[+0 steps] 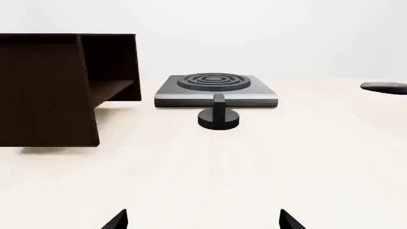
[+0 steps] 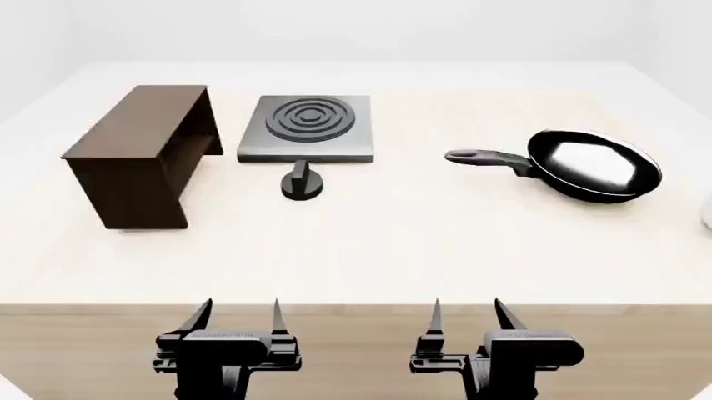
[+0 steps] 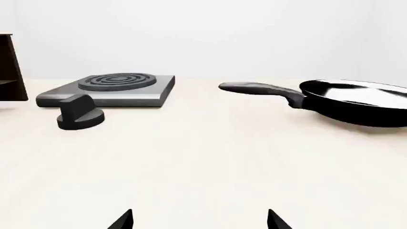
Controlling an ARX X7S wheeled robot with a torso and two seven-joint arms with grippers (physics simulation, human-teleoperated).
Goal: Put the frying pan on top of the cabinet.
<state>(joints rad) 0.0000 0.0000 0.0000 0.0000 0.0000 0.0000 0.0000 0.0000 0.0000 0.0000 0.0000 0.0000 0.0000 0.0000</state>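
Observation:
The frying pan [image 2: 592,165] is black with a glossy pale inside. It lies at the right of the table, its long dark handle [image 2: 485,158] pointing left; it also shows in the right wrist view [image 3: 356,101]. The dark brown cabinet [image 2: 139,154] stands at the far left, its open side facing right; it also shows in the left wrist view [image 1: 57,86]. My left gripper [image 2: 237,317] and right gripper [image 2: 468,315] are both open and empty at the table's near edge, far from pan and cabinet. Their fingertips [image 1: 117,220] [image 3: 124,220] just show in the wrist views.
A flat grey hob with concentric rings [image 2: 306,127] lies right of the cabinet, with a black knob [image 2: 300,182] in front of it. Something white [image 2: 708,212] shows at the far right edge. The pale table [image 2: 389,242] ends at a wooden front edge [image 2: 356,310].

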